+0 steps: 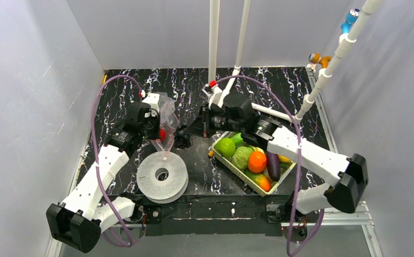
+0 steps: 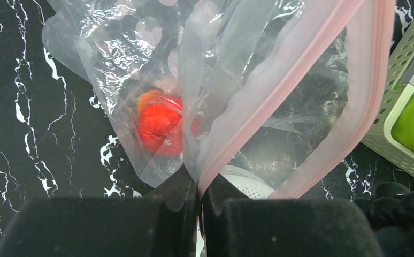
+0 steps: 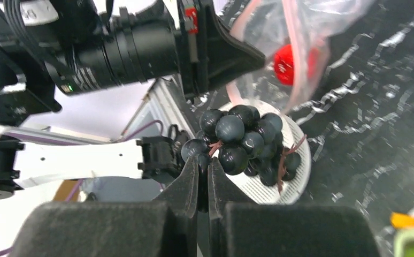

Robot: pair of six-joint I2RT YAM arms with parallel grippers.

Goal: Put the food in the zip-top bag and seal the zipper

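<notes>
My left gripper is shut on the mouth edge of the clear zip-top bag and holds it up; its pinkish zipper runs apart, so the mouth gapes. A red piece lies inside the bag. My right gripper is shut on the dark grapes and holds the bunch just right of the bag's mouth, above the table. The grapes also show in the top view. The pale green tray holds the green apple, cabbage, orange and purple eggplant.
A white round spool lies on the black marbled table below the bag. The tray stands at centre right under the right arm. Two white poles rise at the back. Grey walls enclose the left, back and right sides.
</notes>
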